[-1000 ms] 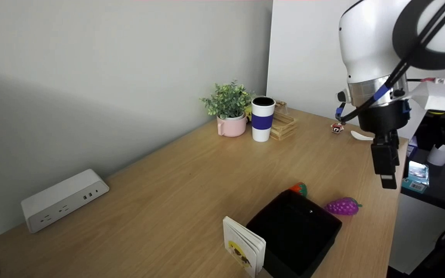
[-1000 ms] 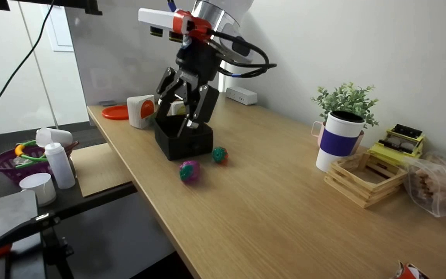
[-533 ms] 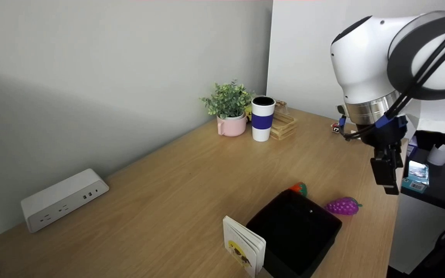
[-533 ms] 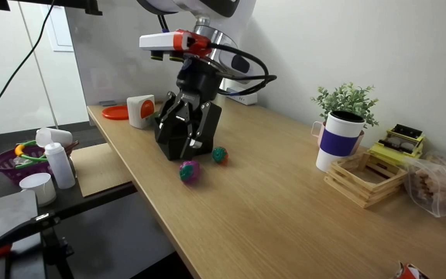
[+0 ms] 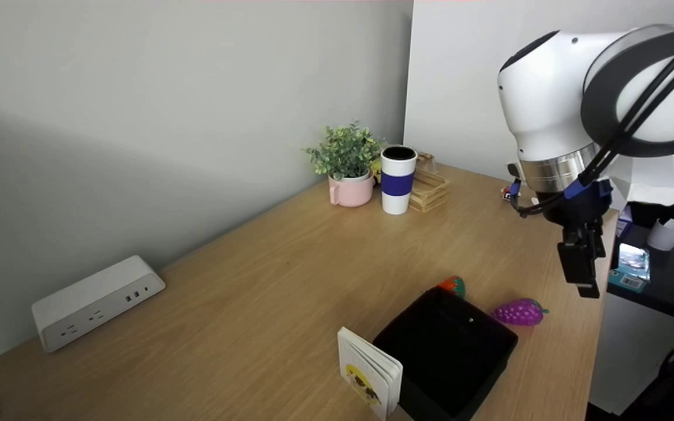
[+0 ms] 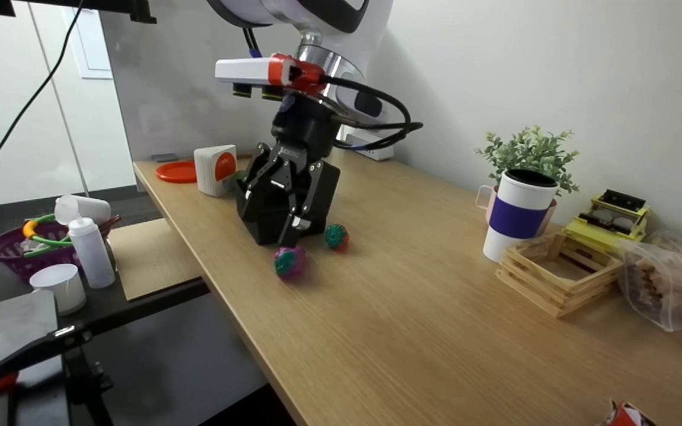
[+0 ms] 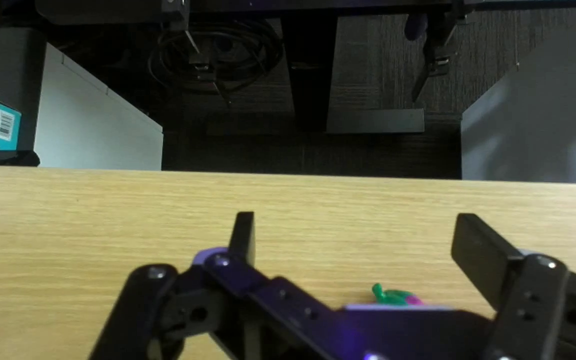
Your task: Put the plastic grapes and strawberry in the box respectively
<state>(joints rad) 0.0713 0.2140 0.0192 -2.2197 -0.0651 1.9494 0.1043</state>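
Hovers with empty claw [image 7: 355,237] spread wide, probably to straddle plastic grapes [image 5: 519,313] lying just beside black box [image 5: 447,351].

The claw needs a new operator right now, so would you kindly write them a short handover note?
Claw: open, holding nothing, above the table.
Grapes: on the table, beside the box.
Strawberry: on the table, also beside the box.
Done: neither fruit is in the box yet.
Left: pick up each and place it inside.
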